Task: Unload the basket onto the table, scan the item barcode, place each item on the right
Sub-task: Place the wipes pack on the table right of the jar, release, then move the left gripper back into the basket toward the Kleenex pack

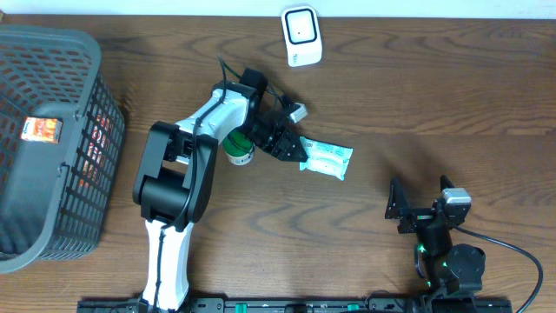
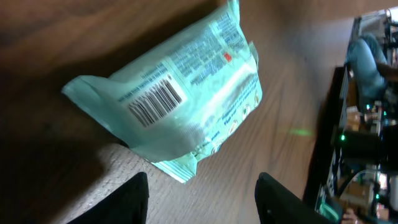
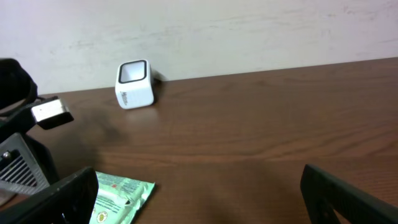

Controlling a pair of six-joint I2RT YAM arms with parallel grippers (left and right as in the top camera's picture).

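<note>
My left end effector [image 2: 202, 199] has its fingers apart at one end of the pale green packet [image 2: 186, 81], which lies near the middle of the table [image 1: 434, 87] with its barcode [image 2: 157, 102] facing up. My right end effector [image 3: 199, 193] is wide open, holding nothing, near the table's front right corner.

The pale green packet [image 1: 327, 160] lay flat on the table [image 1: 434, 87] near its middle, long side running roughly left to right and slightly tilted, its ends crimped. On its upper face a black barcode [image 2: 157, 102] sat on a white patch toward one end, next to blocks of fine print and a small red mark. The white scanner [image 1: 301, 35] stood well apart from the packet, at the table's far edge. It was a small boxy unit with a dark window framed in white.
</note>
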